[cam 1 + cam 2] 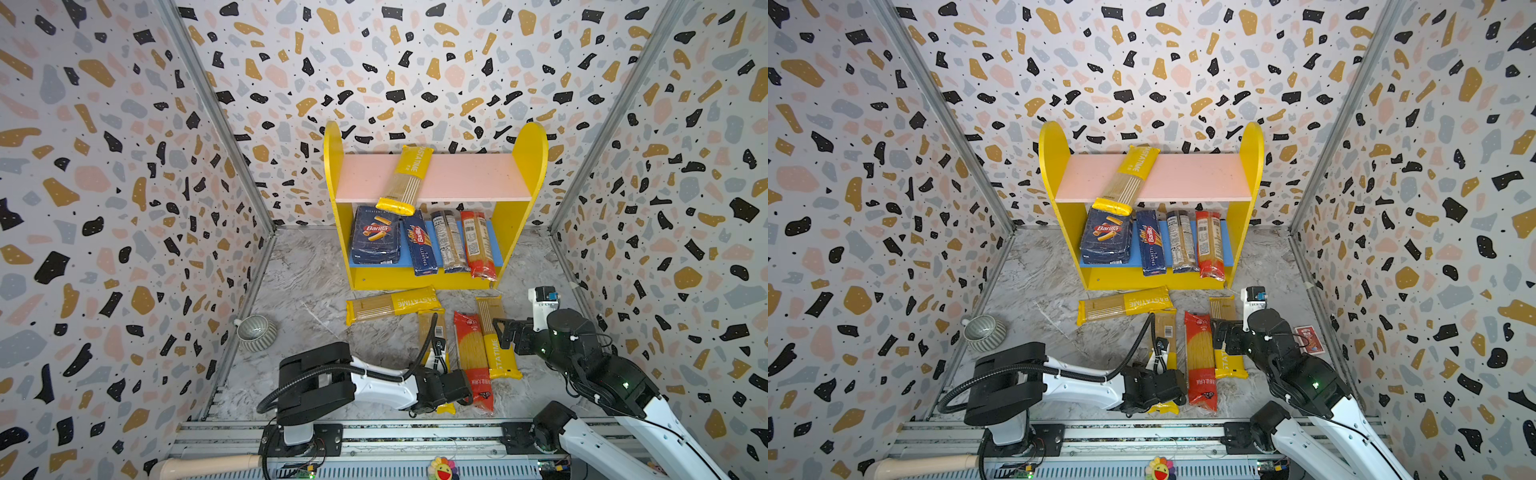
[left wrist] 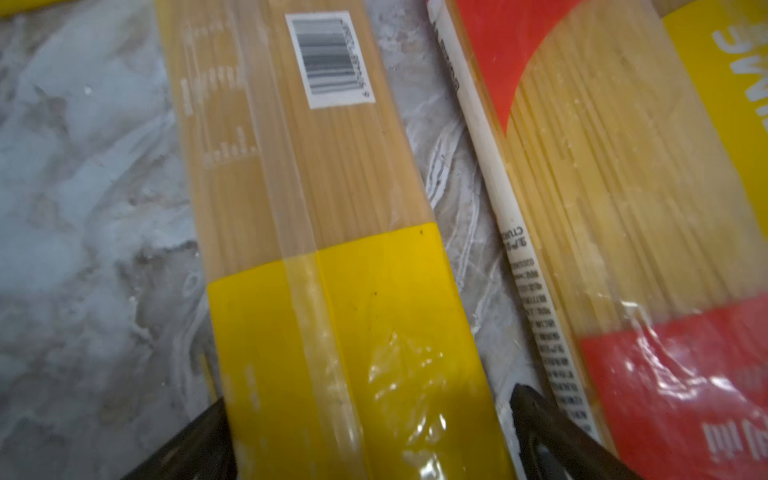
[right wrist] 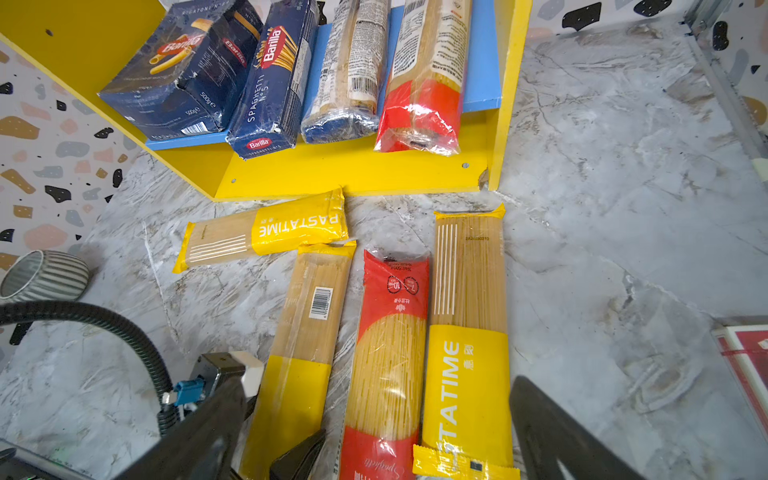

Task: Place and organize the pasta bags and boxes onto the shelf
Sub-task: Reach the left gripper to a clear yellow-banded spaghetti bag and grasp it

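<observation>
Count: nine pasta packs, five shelved and four on the grey marble-look table [image 1: 316, 291].

Two-tier shelf with yellow round-topped sides [image 1: 530, 158]:
- pink upper board [image 1: 465, 174]: 1 yellow-and-clear PASTATIME spaghetti bag [image 1: 405, 178], lying askew, its near end overhanging the front edge.
- blue lower board [image 1: 497, 243]: 4 packs side by side. These are the wide dark blue Barilla rigatoni box [image 1: 375, 235], the narrow dark blue Barilla spaghetti box [image 1: 422, 245], 1 clear bag with a dark printed label [image 1: 449, 241] and 1 red-and-clear spaghetti bag [image 1: 477, 243].

Table, in front of the shelf: 3 yellow PASTATIME bags. One lies crosswise [image 1: 392, 305], one barcode-up [image 3: 309, 332] and one furthest right [image 3: 467, 332]. A second red-and-clear bag [image 1: 471, 353] lies between the latter two.

Left gripper [image 2: 370, 397]: spread wide, one finger either side of the barcode-up bag's yellow end, not clamped. Right gripper [image 1: 503, 333]: spread wide over the rightmost bag, grasping nothing.

Also present: 1 ribbed grey bowl [image 1: 256, 332] and 1 small red card pack [image 1: 1309, 338].
</observation>
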